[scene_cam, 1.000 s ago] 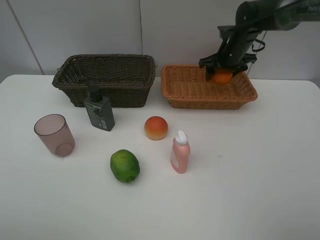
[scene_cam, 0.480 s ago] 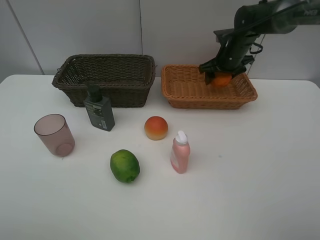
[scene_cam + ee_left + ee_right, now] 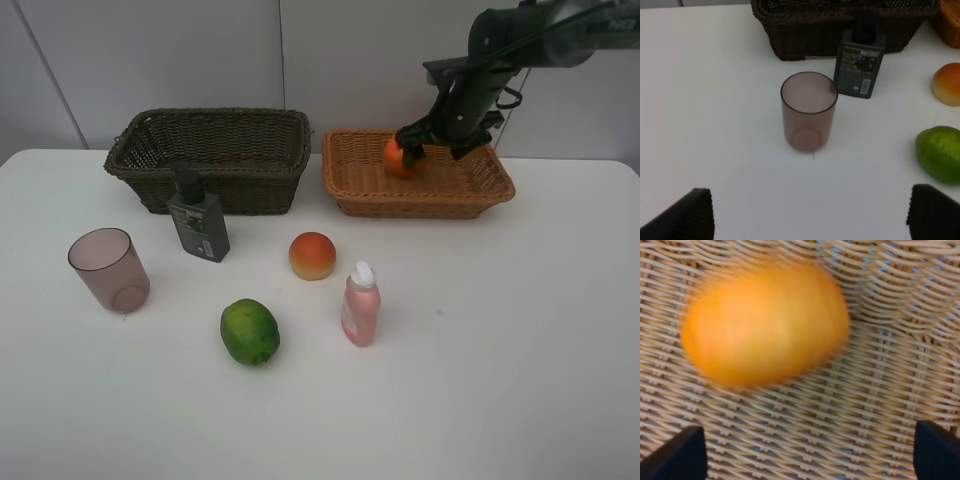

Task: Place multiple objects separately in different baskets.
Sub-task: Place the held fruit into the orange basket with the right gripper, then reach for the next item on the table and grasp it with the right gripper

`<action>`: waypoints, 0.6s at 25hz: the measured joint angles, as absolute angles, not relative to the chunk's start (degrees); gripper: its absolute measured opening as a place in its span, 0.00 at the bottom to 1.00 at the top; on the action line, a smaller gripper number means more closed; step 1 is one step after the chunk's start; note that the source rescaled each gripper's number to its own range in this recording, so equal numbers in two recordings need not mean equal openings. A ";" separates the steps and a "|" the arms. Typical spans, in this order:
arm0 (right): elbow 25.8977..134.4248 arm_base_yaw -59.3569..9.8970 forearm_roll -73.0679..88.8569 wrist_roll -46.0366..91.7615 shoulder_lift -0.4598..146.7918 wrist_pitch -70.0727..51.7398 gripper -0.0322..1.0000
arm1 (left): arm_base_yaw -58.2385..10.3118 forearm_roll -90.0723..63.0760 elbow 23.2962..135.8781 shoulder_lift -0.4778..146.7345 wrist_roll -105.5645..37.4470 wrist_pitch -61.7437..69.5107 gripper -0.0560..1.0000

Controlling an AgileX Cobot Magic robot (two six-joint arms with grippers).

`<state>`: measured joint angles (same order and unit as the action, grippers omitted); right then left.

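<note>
Right claw (image 3: 438, 136) spread above the tan basket (image 3: 420, 203), orange (image 3: 400, 158) free inside it.

The right arm reaches in from the far right, its wrist bent down over the basket's back part; its fingers stand wide apart, gripping nothing, and the blurred orange lies on the weave just beside them. The left claw (image 3: 810, 215), also spread, hangs over the tabletop (image 3: 500, 350) near the cup (image 3: 808, 112). The pump bottle (image 3: 198, 222), peach (image 3: 312, 255), lime (image 3: 250, 331) and pink bottle (image 3: 361, 305) stand on the tabletop before the dark basket (image 3: 210, 150).

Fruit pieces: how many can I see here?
3: the orange lies in the tan basket, the red-yellow fruit on the table, the lime nearer the camera. The dark basket is partly hidden inside.
</note>
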<state>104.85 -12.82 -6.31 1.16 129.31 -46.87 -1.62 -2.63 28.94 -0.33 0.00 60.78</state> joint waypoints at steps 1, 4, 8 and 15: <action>104.85 -12.82 -6.31 1.16 129.31 -46.87 0.86 | -1.62 -2.63 28.94 -0.33 0.00 60.78 1.00; 104.85 -12.82 -6.37 1.16 129.31 -46.87 0.85 | -1.62 -2.63 28.94 -0.33 0.00 60.78 1.00; 104.85 -12.82 -6.37 1.16 129.31 -47.06 0.85 | -1.62 -2.63 28.94 -0.33 0.00 60.78 1.00; 104.85 -12.82 -6.25 1.16 127.04 -49.39 0.85 | -1.62 -2.63 28.94 -0.33 0.00 60.78 1.00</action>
<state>104.85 -12.82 -6.25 1.16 127.04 -49.39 -1.62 -2.63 28.94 -0.33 0.00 60.78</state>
